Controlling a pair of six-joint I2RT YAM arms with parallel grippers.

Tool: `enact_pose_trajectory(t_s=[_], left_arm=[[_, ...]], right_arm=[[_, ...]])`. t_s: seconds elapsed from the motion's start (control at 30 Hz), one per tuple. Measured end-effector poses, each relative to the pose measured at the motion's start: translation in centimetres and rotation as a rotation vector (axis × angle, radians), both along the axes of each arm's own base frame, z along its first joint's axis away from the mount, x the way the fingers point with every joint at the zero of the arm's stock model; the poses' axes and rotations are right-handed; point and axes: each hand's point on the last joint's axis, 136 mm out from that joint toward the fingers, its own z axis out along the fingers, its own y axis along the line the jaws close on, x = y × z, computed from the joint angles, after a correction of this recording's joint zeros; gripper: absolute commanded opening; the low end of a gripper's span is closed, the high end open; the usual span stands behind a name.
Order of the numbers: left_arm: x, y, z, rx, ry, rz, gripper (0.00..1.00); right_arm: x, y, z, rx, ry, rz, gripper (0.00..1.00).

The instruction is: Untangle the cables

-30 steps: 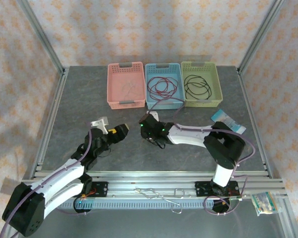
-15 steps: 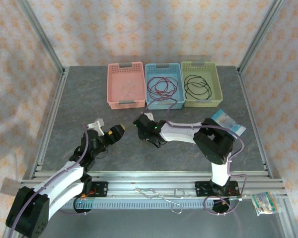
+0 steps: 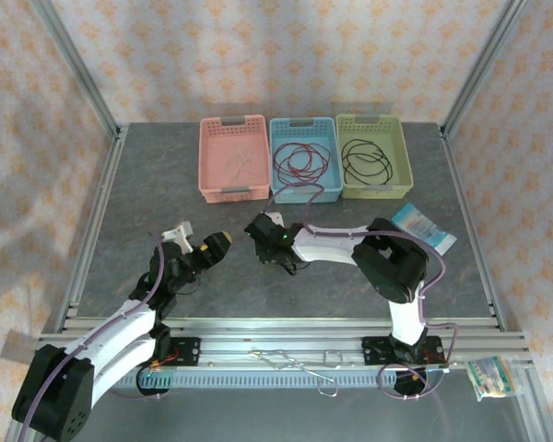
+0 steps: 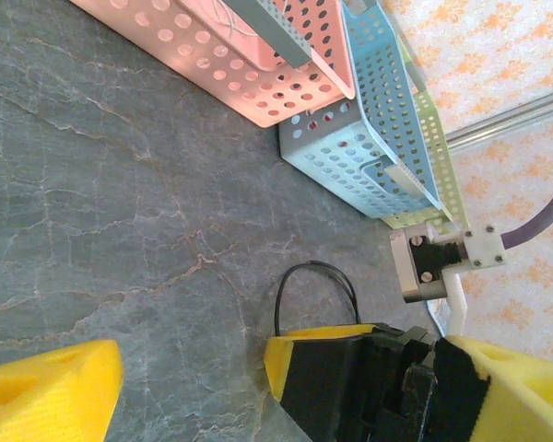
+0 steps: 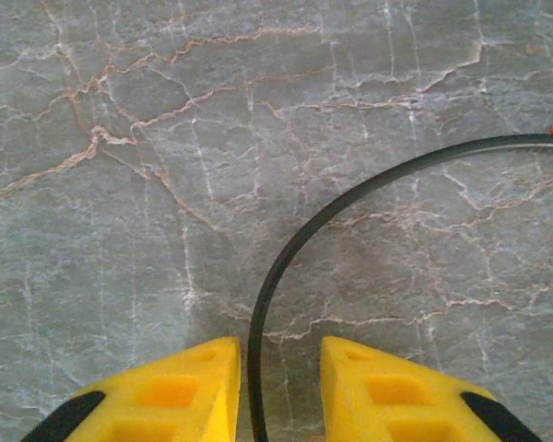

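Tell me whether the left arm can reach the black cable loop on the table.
Probably yes: the thin black cable loop lies on bare grey tabletop just ahead of the open left pincer, though the right pincer is between them and straddles that cable too.

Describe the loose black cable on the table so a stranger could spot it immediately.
On the grey marbled tabletop, find the row of pink, blue and green perforated plastic baskets at the far side, then come nearer to the right pincer. The thin black cable curves between its yellow fingers. Unlike the black coil in the green basket, it lies on bare table.
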Motion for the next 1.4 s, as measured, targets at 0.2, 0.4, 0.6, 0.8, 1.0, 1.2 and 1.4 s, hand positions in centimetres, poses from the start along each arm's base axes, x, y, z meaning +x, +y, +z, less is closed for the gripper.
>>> enact_pose_trajectory(t_s=[0.2,0.4,0.6,0.8,1.0,1.2,1.4], left_arm=[[-0.1,-0.1,-0.1,-0.006,0.005,-0.003,0.88],[-0.1,-0.1,-0.2,-0.005,0.006,-0.003,0.88],[0.0,0.0,-0.4,-0.002,0.015,0.001,0.88],[0.0,-0.1,-0.3,0.003,0.012,-0.007,0.87],[-0.1,-2.5,0.6,0.016,0.004,-0.074,0.87],[0.2,-6.2,1.6,0.049,-0.002,-0.162,0.87],[1.8,-9.3,3.9,0.061,-0.049,-0.206,0.87]], right_arm=[[0.0,-0.2,-0.2,-0.022,0.005,0.002,0.21],[0.1,-0.2,-0.1,-0.027,0.002,0.001,0.11],[-0.1,0.2,0.0,-0.015,0.003,0.006,0.04],[-0.4,-0.3,0.8,0.015,-0.008,-0.010,0.00],[-0.8,-1.3,5.1,0.123,-0.080,-0.045,0.00],[-0.5,-3.3,10.2,0.203,-0.198,-0.113,0.00],[-0.1,-5.9,15.1,0.240,-0.312,-0.180,0.00]])
